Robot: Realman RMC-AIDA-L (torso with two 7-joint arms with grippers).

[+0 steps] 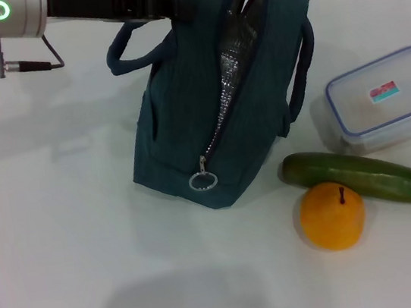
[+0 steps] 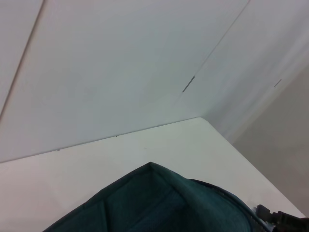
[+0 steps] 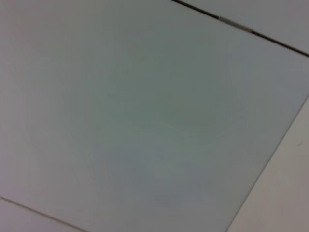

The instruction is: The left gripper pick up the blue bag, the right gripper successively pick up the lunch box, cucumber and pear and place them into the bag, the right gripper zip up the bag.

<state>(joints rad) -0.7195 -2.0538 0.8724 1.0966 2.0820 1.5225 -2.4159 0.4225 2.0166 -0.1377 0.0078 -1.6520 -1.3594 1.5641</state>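
Bag held upright near the tabletop's far edge — zip open.
Left gripper pinches the blue bag top; a weak pinch could let it topple onto the cucumber — right gripper unseen.

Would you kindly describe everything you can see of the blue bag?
The blue bag is dark teal fabric, standing upright on the white table. Its top zipper is open, showing silver foil lining, and the metal ring pull hangs low at the front end. Two padded handles loop out, one each side. The left gripper reaches its top edge from the left; its fingers are hidden. Nothing else touches it.
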